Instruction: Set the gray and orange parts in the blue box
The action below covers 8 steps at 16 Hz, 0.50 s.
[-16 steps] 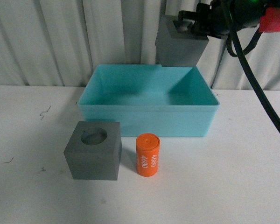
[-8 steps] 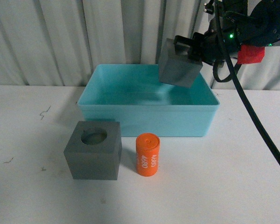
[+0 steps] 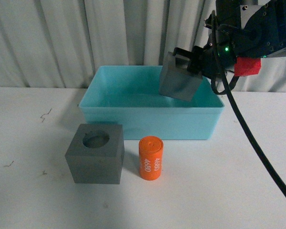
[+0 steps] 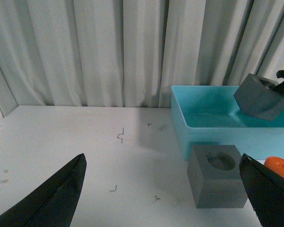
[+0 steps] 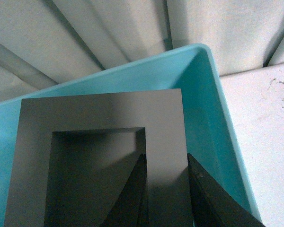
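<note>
Change: the right arm has come almost straight down, bringing the square-recess gray cube (image 3: 180, 82) from high above the blue box (image 3: 152, 125) to a place over its right-hand part.
Step in hand: first of three placements; the cube is being lowered into the box and appears not yet set down.
Right tool (image 3: 190, 60): closed on the cube, with one finger inside the square recess and the other outside, so they pinch one wall, as the right wrist view shows.
Right arm pose: reaching in from the upper right, wrist angled downward; the cube hangs tilted, one lower corner leading.
Left tool (image 4: 162, 158): fingers spread wide, holding nothing, hanging over the tabletop (image 3: 238, 181) well to the left of the box.
Parts waiting: the round-recess gray cube (image 3: 95, 155) and the orange cylinder (image 3: 150, 158) stand on the tabletop just in front of the box, side by side but apart.
Next move calls for: a little more descent, then release inside the walls, probably leaving floor space for the other two parts.
</note>
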{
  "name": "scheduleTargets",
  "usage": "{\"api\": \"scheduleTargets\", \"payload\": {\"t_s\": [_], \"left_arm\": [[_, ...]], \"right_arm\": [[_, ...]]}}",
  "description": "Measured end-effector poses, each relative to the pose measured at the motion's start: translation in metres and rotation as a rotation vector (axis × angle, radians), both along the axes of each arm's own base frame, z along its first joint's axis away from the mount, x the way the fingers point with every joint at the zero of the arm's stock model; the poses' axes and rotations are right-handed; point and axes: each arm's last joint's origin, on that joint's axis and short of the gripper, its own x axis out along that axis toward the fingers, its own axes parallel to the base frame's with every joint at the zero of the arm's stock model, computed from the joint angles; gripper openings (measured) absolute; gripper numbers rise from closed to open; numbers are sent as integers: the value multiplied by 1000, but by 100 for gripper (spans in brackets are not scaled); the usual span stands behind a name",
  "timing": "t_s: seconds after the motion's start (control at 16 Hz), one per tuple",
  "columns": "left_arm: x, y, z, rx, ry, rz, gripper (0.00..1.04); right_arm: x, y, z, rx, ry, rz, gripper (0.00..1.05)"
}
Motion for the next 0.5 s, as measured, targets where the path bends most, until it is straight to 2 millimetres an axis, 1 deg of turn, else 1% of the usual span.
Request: {"api": "scheduleTargets", "payload": {"t_s": [0.31,0.44,0.5], "left_arm": [[0,0,0,0,0,0,98],[0,0,0,0,0,0,98],[0,0,0,0,0,0,98]], "right_arm": [[-1,0,-6,-5,25,-7,19],[-2,2,-8,-9,37,-4,18],[-3,2,-13,-14,59,3,25]]}}
